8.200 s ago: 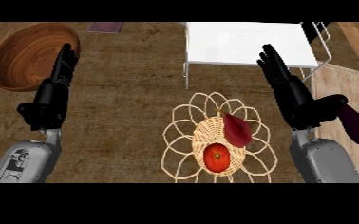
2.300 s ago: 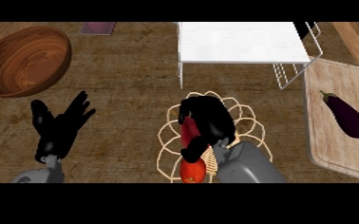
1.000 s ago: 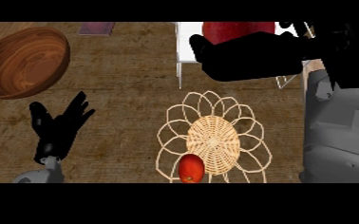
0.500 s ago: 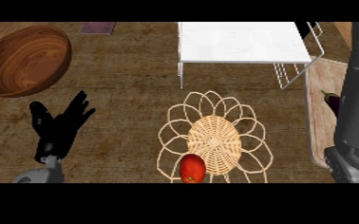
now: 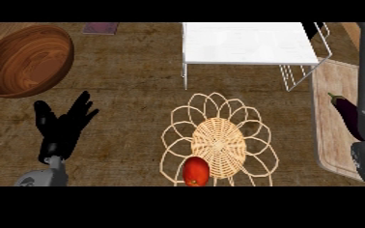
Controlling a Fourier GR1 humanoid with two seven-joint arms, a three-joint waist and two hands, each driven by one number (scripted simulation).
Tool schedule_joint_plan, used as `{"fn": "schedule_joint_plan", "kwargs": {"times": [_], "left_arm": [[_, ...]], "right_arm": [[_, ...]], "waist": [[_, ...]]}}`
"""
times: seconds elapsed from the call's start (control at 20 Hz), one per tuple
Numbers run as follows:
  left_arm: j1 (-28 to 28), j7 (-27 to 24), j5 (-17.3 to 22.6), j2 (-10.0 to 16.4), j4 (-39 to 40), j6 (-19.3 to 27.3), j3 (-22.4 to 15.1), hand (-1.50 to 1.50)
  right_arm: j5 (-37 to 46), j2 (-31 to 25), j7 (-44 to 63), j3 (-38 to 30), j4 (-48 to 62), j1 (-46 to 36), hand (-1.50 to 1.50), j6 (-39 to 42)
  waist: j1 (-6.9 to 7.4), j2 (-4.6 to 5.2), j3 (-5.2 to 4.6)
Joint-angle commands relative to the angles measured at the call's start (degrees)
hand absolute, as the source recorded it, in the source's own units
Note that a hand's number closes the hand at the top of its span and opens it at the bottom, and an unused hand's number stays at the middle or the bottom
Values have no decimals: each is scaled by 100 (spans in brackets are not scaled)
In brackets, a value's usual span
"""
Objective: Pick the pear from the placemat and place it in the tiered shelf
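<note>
The robot's left hand (image 5: 63, 125) shows low at the view's left, black, upright on its grey forearm, the palm turned towards the view. Its fingers are straight and spread, pointing up and a little to the right, the thumb set apart on the left, and it holds and touches nothing. Above it and slightly to its left, near the view's edge, stands a large round brown wooden bowl (image 5: 28, 60). Farther up lies a small flat mauve rectangle (image 5: 100, 27). To the hand's right, well apart from it, lies a pale woven wicker placemat with a looped rim (image 5: 221, 142), and a round red-orange fruit (image 5: 196, 171) sits on its lower left part. Above the placemat stands the white wire tiered shelf (image 5: 249, 43), its flat white top hiding whatever is below. The pear cannot be seen, so I cannot tell where it lies. Farthest right lies a light wooden cutting board (image 5: 329, 92) with a dark purple aubergine (image 5: 349, 116) on it. Below that, a dark grey shape (image 5: 358, 159) is cut off by the edge. Whether it belongs to the right hand cannot be told.
</note>
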Motion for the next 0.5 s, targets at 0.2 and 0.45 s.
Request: {"fn": "schedule_joint_plan", "kwargs": {"times": [0.2,0.45], "left_arm": [[42,55,-177,-230,138,139,-182,0],[-34,258,-74,-68,125,-6,-68,0]], "right_arm": [[341,-197,-1194,-43,1483,23,150,-803],[608,128,-1295,130,1923,-201,150,-1336]], "waist": [[21,38,-32],[23,28,-32]]}}
